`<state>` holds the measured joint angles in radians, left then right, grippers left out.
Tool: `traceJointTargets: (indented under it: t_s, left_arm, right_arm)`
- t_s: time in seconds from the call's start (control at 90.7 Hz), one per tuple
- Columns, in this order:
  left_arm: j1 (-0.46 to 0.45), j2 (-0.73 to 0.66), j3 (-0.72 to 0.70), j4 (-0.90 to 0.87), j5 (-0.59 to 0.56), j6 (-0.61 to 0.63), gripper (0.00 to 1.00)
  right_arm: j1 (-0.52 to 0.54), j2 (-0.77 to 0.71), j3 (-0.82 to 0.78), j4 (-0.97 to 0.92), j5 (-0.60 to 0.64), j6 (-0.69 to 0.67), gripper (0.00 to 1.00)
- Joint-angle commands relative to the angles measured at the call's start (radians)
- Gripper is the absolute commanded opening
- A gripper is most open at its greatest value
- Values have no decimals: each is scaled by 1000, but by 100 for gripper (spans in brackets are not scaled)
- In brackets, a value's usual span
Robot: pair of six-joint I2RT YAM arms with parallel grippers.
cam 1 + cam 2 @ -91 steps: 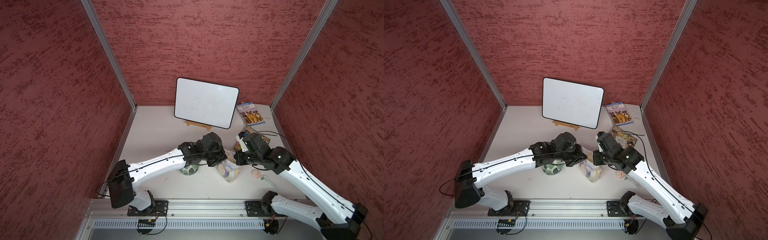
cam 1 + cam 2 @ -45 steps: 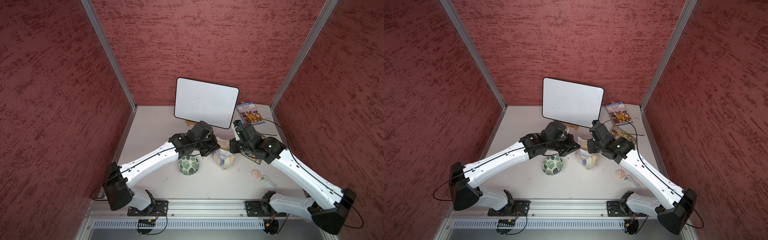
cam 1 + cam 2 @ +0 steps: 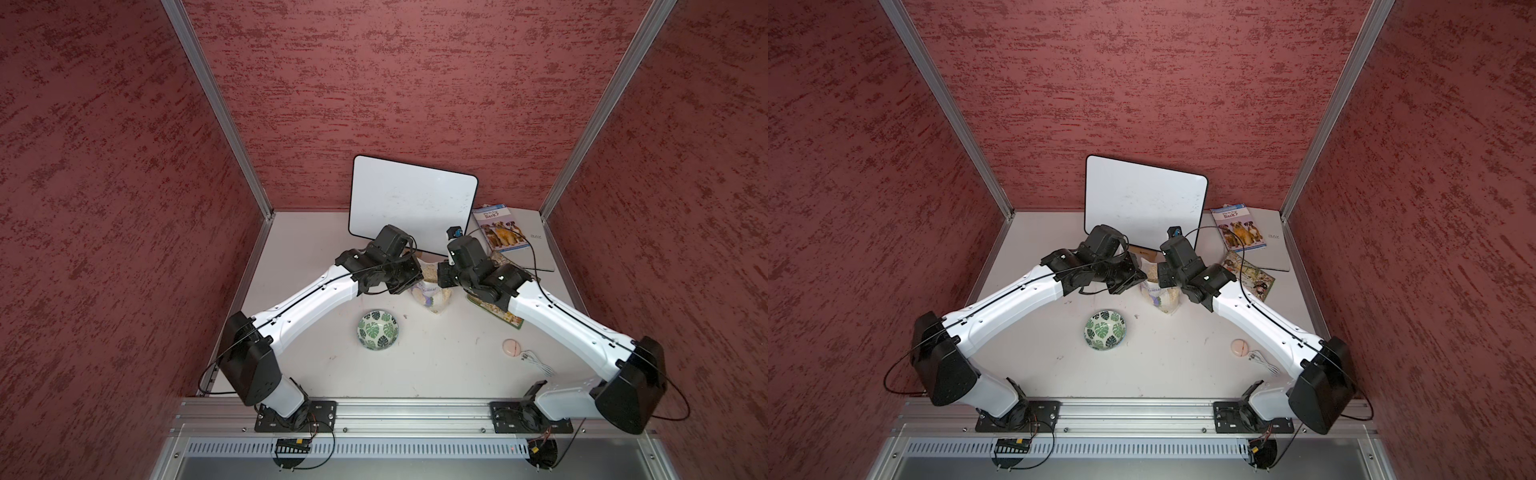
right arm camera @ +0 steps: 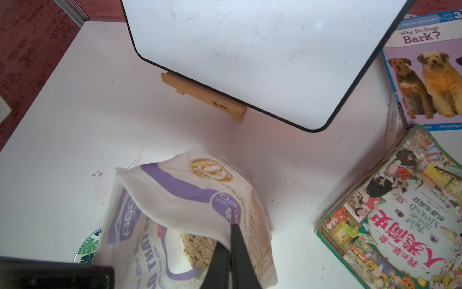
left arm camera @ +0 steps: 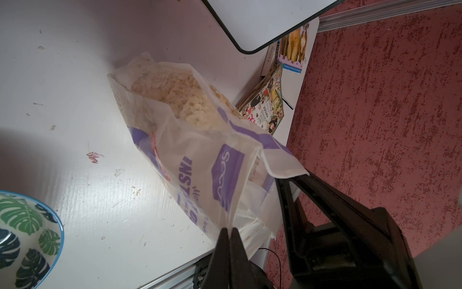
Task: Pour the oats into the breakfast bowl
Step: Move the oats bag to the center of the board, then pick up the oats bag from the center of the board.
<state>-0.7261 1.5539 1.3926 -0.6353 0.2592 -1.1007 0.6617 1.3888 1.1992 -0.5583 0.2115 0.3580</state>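
Observation:
The oats (image 5: 175,92) fill a crinkly clear bag (image 3: 432,295) with purple print, upright and open at the top, behind and to the right of the breakfast bowl (image 3: 377,330). In both top views the bag (image 3: 1160,295) hangs between the two wrists. My left gripper (image 5: 228,229) is shut on one edge of the bag's rim (image 5: 200,155). My right gripper (image 4: 228,235) is shut on the opposite side of the rim (image 4: 190,195), with oats (image 4: 197,250) showing just inside. The leaf-patterned bowl (image 3: 1105,330) stands empty; its rim also shows in the wrist views (image 5: 25,230) (image 4: 87,246).
A whiteboard (image 3: 411,203) on a wooden stand (image 4: 202,96) stands close behind the bag. A dog book (image 3: 498,228) lies on a grey pad at the back right, a picture book (image 3: 1252,276) beside the right arm. A pink disc (image 3: 511,347) and a white cable (image 3: 536,361) lie front right.
Both arms have carried the bag from beside the bowl toward the back of the table, near the whiteboard. The bowl has stayed put and now shows fully.

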Motion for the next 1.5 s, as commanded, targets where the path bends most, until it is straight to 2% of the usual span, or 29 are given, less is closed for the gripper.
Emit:
traceJointTargets:
  t_s: [0.0, 0.099, 0.209, 0.298, 0.43, 0.507, 0.529, 0.595, 0.705, 0.86, 0.992, 1.146, 1.488]
  left_arm:
    - [8, 24, 42, 15, 38, 48, 0]
    - [18, 52, 73, -19, 30, 85, 0]
    - [46, 72, 69, -27, 45, 100, 0]
    - [58, 76, 67, -22, 48, 108, 0]
    - [73, 80, 96, -46, 56, 141, 0]
    - [82, 75, 109, -61, 62, 165, 0]
    - [86, 75, 112, -62, 65, 173, 0]
    - [96, 81, 127, -71, 77, 195, 0]
    - [116, 103, 149, -85, 124, 232, 0]
    - [123, 125, 152, -92, 160, 248, 0]
    - [122, 126, 149, -84, 173, 249, 0]
    - [122, 121, 151, -92, 181, 254, 0]
    - [121, 95, 150, -108, 184, 257, 0]
  right_arm:
    - [-28, -4, -2, 192, 58, -30, 0]
    - [-34, 2, -20, 261, 7, -68, 1]
    - [-36, -22, -79, 358, -50, -96, 45]
    - [-37, -92, -167, 458, -104, -125, 68]
    - [-36, -285, -421, 666, -100, -157, 85]
    - [-36, -380, -564, 720, -95, -170, 87]
    - [-35, -402, -593, 720, -108, -166, 88]
    - [-33, -436, -687, 748, -126, -96, 97]
    - [5, -448, -847, 897, -104, -22, 99]
    - [107, -430, -952, 957, -3, -64, 99]
    - [151, -363, -1011, 1053, 65, -102, 99]
    - [174, -164, -993, 1218, 62, -190, 99]
    - [176, 359, -938, 1806, 102, -342, 99]
